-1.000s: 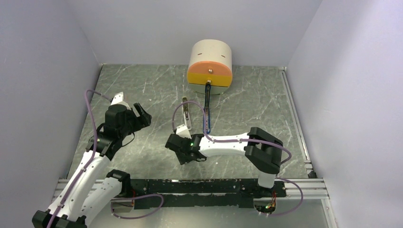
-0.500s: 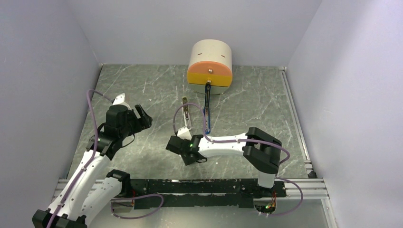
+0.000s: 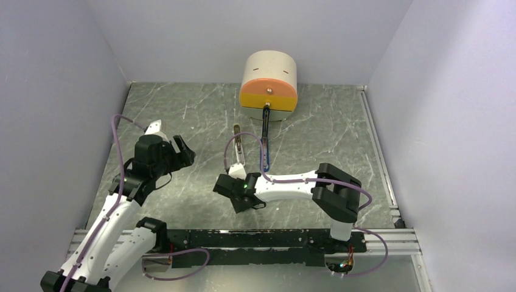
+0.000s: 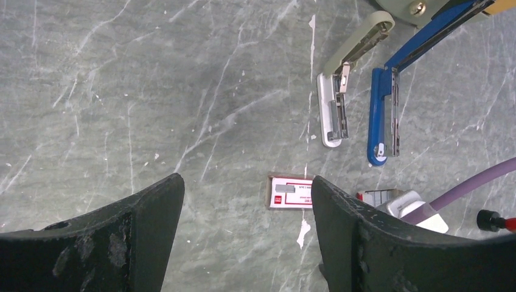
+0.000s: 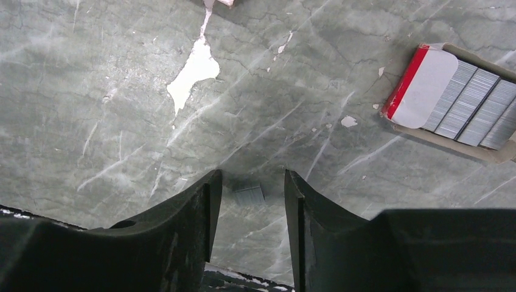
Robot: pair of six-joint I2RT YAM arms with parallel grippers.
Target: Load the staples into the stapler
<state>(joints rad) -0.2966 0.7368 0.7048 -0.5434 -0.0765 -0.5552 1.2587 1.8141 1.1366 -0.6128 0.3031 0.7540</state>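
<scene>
OK, R side first: my right gripper is down at the table w/ jaws apart, straddling a short strip of staples that lies flat on the surface. A small gap shows either side, so nothing's clamped yet.

To do this pick well, I reckon: centre on the strip, get both pads low enough to catch its thin sides, close slow & even so it doesn't skid, tip or snap, then lift level.

My left gripper hangs high, jaws wide, nothing btwn them. The stapler lies opened well away from the strip, silver rail showing, w/ a blue arm just beside it; can't tell which channel takes the strip.

Containers: the cardboard tray near my R fingers holds several rows of spare staples packed side by side, w/ a red-edged white flap over one end. The small red-and-white box lies flat on the table; contents, can't tell.
</scene>
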